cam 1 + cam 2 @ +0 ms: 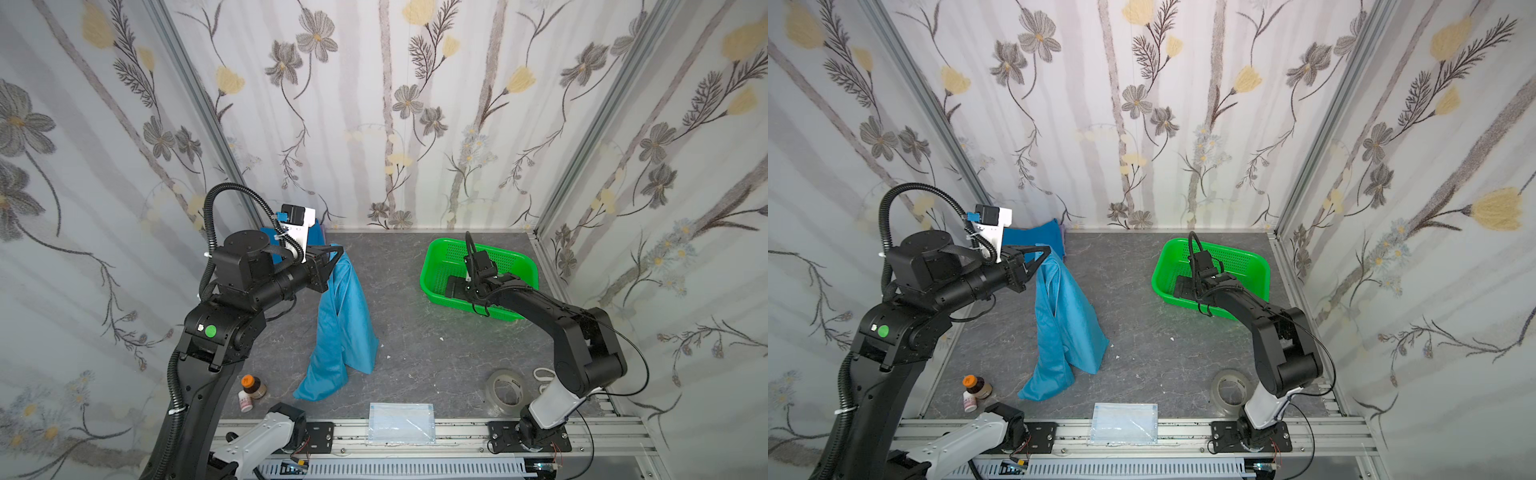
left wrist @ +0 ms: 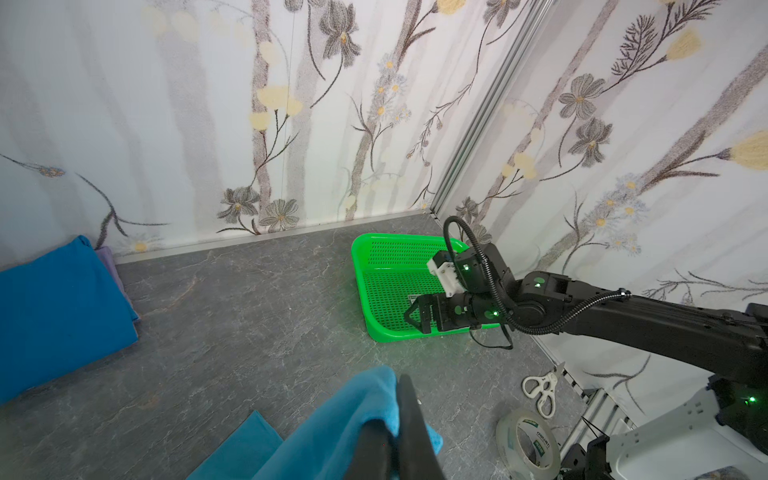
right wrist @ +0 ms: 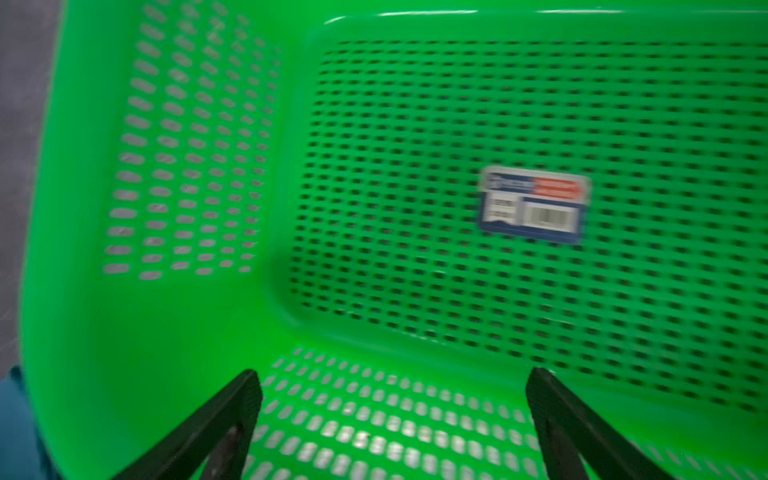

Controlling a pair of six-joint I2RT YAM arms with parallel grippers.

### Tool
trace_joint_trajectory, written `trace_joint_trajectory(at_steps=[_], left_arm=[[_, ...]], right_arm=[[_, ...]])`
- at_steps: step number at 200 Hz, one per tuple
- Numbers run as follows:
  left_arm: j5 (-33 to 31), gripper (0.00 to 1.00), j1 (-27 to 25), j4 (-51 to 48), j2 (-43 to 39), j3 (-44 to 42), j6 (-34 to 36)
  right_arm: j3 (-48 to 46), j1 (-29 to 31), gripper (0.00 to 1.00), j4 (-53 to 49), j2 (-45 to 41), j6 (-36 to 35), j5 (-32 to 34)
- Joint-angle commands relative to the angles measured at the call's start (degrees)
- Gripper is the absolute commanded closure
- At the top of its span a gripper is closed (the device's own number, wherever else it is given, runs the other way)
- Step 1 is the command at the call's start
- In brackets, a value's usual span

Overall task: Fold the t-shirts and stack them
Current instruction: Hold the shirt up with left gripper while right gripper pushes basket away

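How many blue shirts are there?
2. A teal shirt hangs from the left claw; a darker blue shirt lies in the back-left corner. More may hide underneath.

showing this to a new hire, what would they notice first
A teal shirt hangs to the table from the shut left end effector, left of centre. At back right sits a bright green basket, the open right end effector reaching into it. A folded blue shirt lies in the far left corner.
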Motion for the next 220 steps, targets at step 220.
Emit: trace_joint_trajectory(at_steps=[220], left_arm=[[0.8,1.00,0.2,2.7,-2.1,-4.0,-0.3]], right_arm=[[19.6,-27.5,0.00,-10.6,12.6,-9.8,11.4]])
